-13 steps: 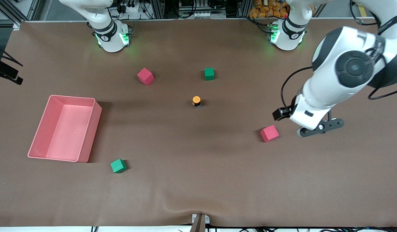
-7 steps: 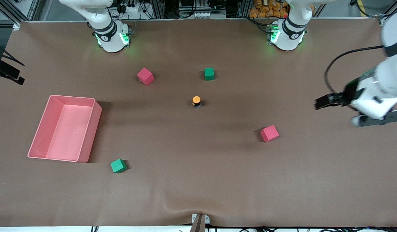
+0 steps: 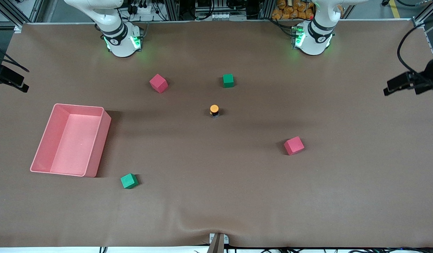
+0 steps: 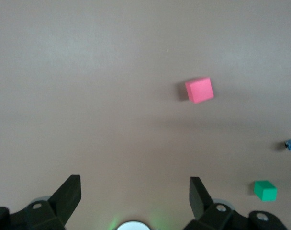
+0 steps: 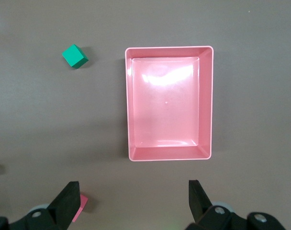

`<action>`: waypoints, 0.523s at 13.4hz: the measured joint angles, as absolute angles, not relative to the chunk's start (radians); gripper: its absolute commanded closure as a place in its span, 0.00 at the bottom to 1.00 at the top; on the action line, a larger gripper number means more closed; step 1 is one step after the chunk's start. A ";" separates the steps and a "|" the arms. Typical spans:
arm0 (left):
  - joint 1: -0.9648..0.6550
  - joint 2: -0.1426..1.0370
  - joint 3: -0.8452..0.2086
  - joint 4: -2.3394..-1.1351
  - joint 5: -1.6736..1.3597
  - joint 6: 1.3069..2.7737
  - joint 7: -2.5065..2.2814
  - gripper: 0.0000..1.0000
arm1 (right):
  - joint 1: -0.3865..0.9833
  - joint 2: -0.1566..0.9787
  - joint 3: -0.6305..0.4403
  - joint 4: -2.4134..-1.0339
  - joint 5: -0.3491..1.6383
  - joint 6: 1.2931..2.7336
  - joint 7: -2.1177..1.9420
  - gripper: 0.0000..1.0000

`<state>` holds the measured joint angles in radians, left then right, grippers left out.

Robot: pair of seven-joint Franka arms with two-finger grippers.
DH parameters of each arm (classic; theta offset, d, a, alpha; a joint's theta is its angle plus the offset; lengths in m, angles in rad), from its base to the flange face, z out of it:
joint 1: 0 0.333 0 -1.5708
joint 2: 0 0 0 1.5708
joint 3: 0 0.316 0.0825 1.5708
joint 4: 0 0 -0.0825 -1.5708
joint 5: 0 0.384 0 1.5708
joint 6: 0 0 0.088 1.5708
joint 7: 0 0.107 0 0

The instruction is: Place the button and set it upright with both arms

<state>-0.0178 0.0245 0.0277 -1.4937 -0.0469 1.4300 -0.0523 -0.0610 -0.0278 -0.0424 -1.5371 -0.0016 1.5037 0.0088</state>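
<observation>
Button [image 3: 214, 109] upright on its black body near mid-surface, cap up, well apart from both claws; placement judged complete. Left claw [image 4: 134, 194] raised with fingers spread and empty, over bare brown surface [image 3: 343, 196] near the left arm's end, red cube [image 4: 199, 90] ahead of it; likely parked clear of the work. Right claw [image 5: 133, 199] likewise spread, empty, hanging over pink tray [image 5: 129, 105], green cube [image 5: 74, 56] beside the tray.

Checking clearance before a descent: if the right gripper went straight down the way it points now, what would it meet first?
Probably the pink bin: the open right gripper points down into it, though depth is unclear.
</observation>
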 measured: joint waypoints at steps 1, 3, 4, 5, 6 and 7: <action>-0.018 -0.018 0.028 -1.544 -0.047 1.436 -0.050 0.00 | -0.060 -0.028 -0.042 -1.537 -0.002 1.504 0.008 0.00; -0.018 -0.066 0.031 -1.596 -0.047 1.460 -0.017 0.00 | -0.051 -0.028 -0.042 -1.537 -0.005 1.506 0.008 0.00; -0.018 -0.071 0.033 -1.599 -0.047 1.474 0.005 0.00 | -0.046 -0.028 -0.042 -1.537 -0.006 1.508 0.008 0.00; -0.018 -0.071 0.033 -1.599 -0.047 1.489 0.017 0.00 | -0.044 -0.028 -0.042 -1.537 -0.007 1.510 0.008 0.00; -0.018 -0.070 0.032 -1.598 -0.047 1.500 0.020 0.00 | -0.044 -0.028 -0.042 -1.537 -0.007 1.511 0.008 0.00; -0.020 -0.068 0.032 -1.597 -0.047 1.507 0.021 0.00 | -0.044 -0.028 -0.042 -1.537 -0.007 1.512 0.008 0.00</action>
